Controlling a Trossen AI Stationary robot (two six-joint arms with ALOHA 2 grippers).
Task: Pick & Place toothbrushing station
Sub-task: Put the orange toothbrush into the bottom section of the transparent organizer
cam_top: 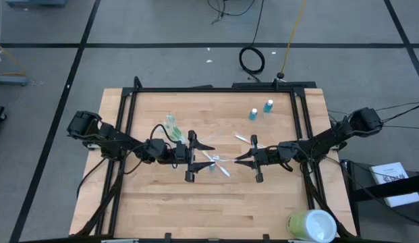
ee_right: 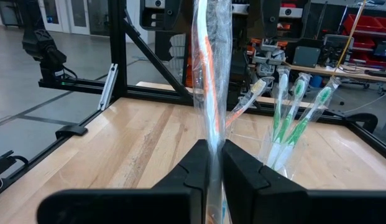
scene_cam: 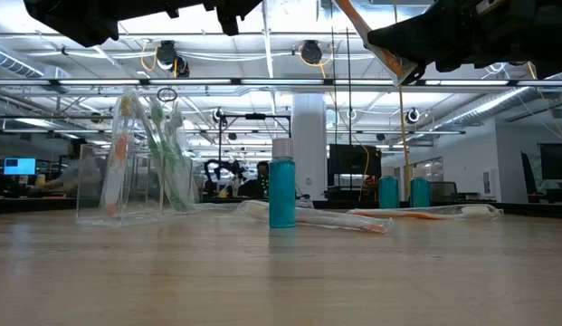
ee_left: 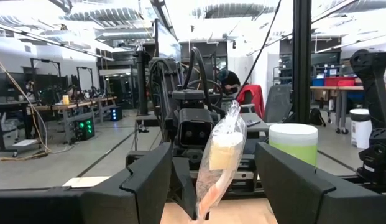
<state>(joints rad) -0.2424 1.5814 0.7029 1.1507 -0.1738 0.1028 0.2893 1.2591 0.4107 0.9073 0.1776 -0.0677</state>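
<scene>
Gripping wrapped toothbrush point(ee_right: 211, 93), right hand point(ee_right: 215, 163), no legible writing

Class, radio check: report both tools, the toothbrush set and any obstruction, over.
Right tool shut on wrapped toothbrush, raised mid-table. Left tool open around its far end. Clear cup holds green brushes; three blue tubes standing. Nothing blocking.

Both pincers facing close at table centre, loose toothbrushes point(cam_top: 219, 162) between them, clear cup point(cam_top: 171, 128) beside left arm
</scene>
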